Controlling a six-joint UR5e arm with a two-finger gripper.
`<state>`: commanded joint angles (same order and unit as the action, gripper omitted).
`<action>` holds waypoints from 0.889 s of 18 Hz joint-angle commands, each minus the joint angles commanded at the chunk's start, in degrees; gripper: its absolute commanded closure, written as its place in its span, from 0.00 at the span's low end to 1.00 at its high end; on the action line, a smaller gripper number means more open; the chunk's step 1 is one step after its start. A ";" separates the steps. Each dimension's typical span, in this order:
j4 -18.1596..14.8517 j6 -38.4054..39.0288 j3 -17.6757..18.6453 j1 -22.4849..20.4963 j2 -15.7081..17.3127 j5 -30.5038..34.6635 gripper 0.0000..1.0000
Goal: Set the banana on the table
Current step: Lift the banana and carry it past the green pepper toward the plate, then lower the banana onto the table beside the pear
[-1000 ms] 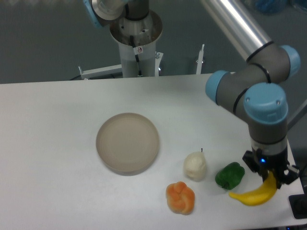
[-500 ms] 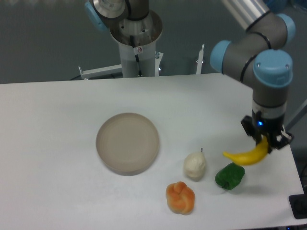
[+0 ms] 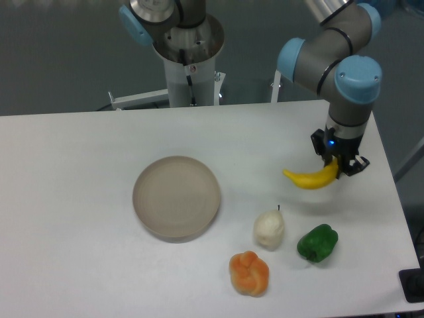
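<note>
The yellow banana (image 3: 308,178) hangs in the air above the white table (image 3: 79,165), to the right of the middle. My gripper (image 3: 339,165) is shut on the banana's right end, and the fruit sticks out to the left of the fingers. A faint shadow lies on the table just below it. The banana is above and slightly right of the white pear.
A round beige plate (image 3: 177,196) sits left of the middle. Near the front edge stand a white pear (image 3: 269,228), a green pepper (image 3: 317,243) and an orange lumpy fruit (image 3: 249,273). The arm's base column (image 3: 189,59) rises behind the table's far edge.
The gripper has lowered the banana from above the table's front right corner and carried it back and to the left, past the green pepper.
</note>
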<state>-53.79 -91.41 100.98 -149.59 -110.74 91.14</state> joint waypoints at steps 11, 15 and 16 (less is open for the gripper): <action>0.35 12.22 2.90 0.62 -1.49 -0.18 0.67; 1.23 10.47 3.78 0.70 -2.99 0.26 0.67; 1.49 9.16 3.87 0.70 -3.08 0.26 0.67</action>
<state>-52.30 -82.25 104.85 -148.89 -113.82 91.41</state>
